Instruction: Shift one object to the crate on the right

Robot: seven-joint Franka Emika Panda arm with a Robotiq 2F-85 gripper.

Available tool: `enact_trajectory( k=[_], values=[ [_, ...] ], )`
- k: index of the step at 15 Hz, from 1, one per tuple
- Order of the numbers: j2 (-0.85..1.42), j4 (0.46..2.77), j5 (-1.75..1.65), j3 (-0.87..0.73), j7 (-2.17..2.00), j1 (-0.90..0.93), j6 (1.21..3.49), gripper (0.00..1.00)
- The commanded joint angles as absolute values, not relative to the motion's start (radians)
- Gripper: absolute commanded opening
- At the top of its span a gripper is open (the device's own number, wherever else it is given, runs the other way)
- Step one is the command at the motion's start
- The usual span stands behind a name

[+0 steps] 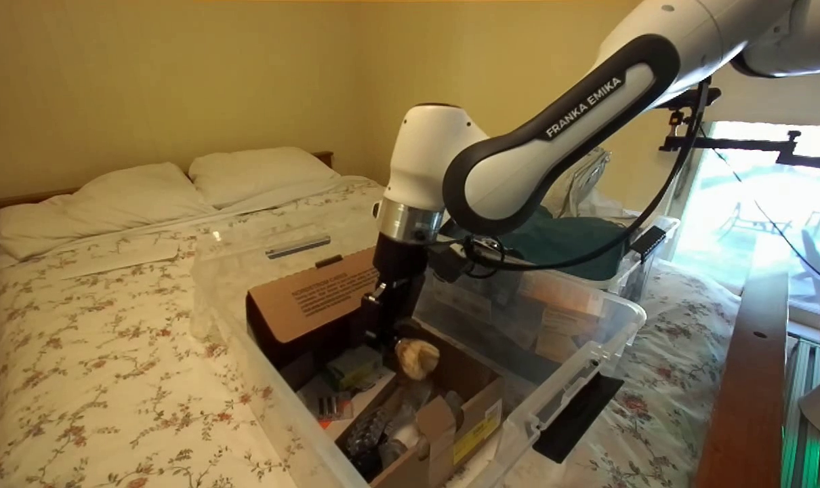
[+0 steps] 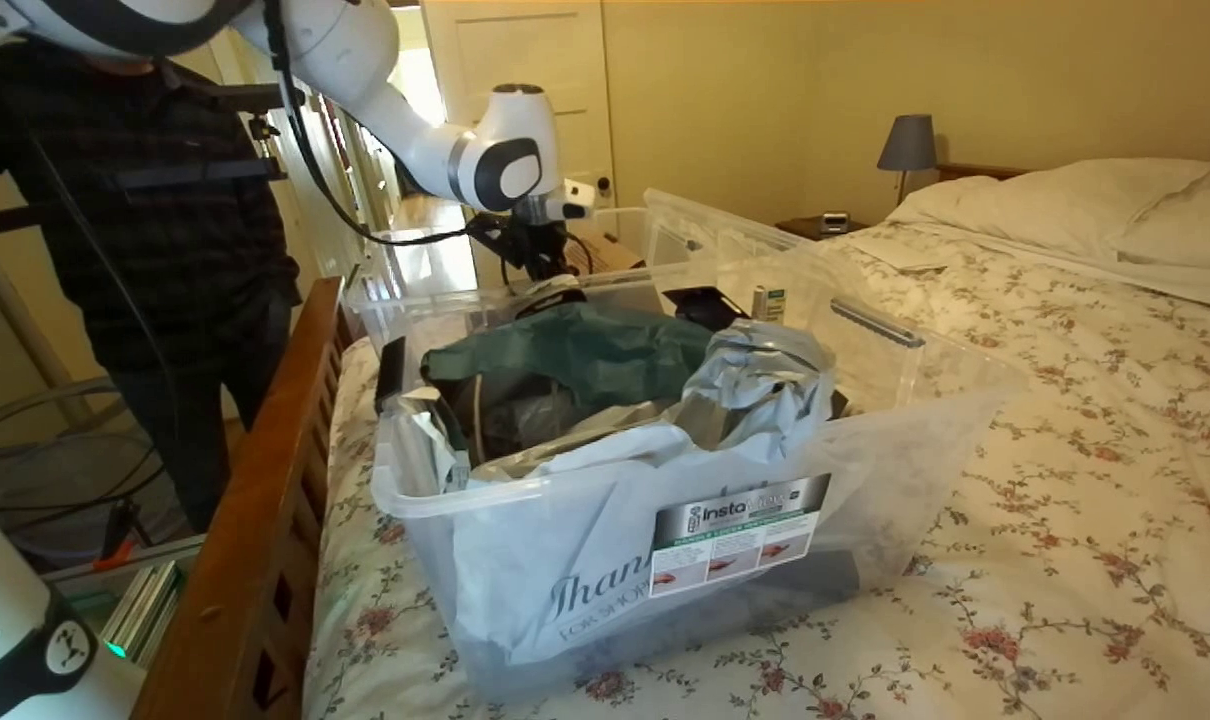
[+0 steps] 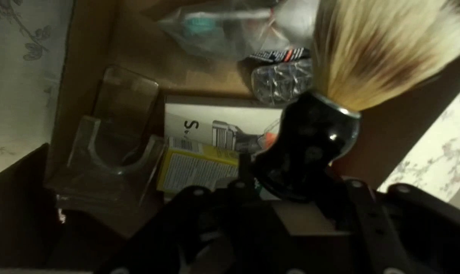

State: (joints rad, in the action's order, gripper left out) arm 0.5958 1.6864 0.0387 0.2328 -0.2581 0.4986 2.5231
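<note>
Up on the bed (image 2: pixel 1115 500), my crate (image 2: pixel 415 503) looks to be the right-hand clear tub; its neighbour tub (image 1: pixel 288 420) holds the cardboard box (image 1: pixel 444 427). The shaving brush (image 3: pixel 340 95) hangs at the box's mouth, fingers (image 3: pixel 248 190) pinching its black handle (image 3: pixel 313 148). Best move, I reckon: lift straight up until the bristles (image 3: pixel 389 53) clear box and both tubs, then swing over gently. That glossy, curvy handle could slip if I jerk it.

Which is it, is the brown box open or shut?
Open: the wrist view looks straight into the cardboard box, onto a white package and a yellow-edged package.
</note>
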Motion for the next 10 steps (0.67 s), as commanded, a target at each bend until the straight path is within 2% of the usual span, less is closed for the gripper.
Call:
enact_trajectory(
  k=[1,10],
  values=[
    [0.415,1.922,0.088,0.214,-0.373,0.466,2.675,0.14],
    [-0.003,2.32,0.068,0.098,-0.694,0.442,2.947,0.14]
  ],
)
